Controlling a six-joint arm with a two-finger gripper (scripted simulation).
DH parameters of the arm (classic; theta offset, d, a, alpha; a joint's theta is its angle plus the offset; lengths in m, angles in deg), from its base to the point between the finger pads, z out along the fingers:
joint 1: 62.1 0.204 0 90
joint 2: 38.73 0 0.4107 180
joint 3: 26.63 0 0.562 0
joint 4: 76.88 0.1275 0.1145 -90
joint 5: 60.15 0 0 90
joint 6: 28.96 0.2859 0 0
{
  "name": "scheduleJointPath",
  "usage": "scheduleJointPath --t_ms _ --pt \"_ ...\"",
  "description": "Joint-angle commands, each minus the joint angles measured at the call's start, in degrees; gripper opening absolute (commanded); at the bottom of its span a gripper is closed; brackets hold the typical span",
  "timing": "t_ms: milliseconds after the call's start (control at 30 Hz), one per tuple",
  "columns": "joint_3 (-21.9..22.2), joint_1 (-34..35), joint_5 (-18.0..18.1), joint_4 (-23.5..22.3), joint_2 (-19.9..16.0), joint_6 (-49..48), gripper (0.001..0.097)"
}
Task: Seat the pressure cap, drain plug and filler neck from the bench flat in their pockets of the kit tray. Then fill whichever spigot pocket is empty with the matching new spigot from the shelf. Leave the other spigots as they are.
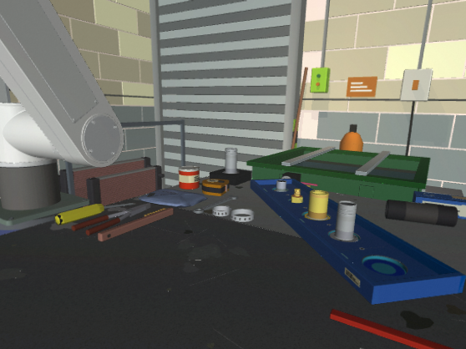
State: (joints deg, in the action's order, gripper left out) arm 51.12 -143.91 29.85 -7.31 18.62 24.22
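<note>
The blue kit tray (pixel 355 238) lies on the right of the dark bench, running away from me. In its pockets stand a tall grey part (pixel 345 220), a yellow cylinder (pixel 318 204), a small brass piece (pixel 297 195) and a small grey part (pixel 281 185). The large round pocket (pixel 384 266) at the near end holds nothing. Two white toothed rings (pixel 242 215) (pixel 220 211) lie on the bench left of the tray. A tall grey cylinder (pixel 231 160) stands on a black base behind them. The arm's base, shoulder and a link (pixel 54 83) show at the left. The gripper is out of view.
A striped roller door and a block wall stand behind the bench. A green shelf unit (pixel 346 167) sits behind the tray. Hand tools (pixel 108 217), a red-and-white can (pixel 188 177) and a tape measure (pixel 215 186) lie left. A black tube (pixel 421 213) and a red bar (pixel 384 330) lie right.
</note>
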Motion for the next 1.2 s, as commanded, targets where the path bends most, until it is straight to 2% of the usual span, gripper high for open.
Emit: scheduleJointPath --t_ms 0,533,833,1167 --pt "-0.05 0.0 0.0 0.0 0.05 0.0 0.039" --pt "-0.02 -0.01 0.01 -0.01 0.02 0.0 0.008" --pt "-0.17 -0.01 0.01 0.35 0.21 0.0 0.008" --pt "-2.64 0.0 0.0 5.04 2.57 0.0 0.008"
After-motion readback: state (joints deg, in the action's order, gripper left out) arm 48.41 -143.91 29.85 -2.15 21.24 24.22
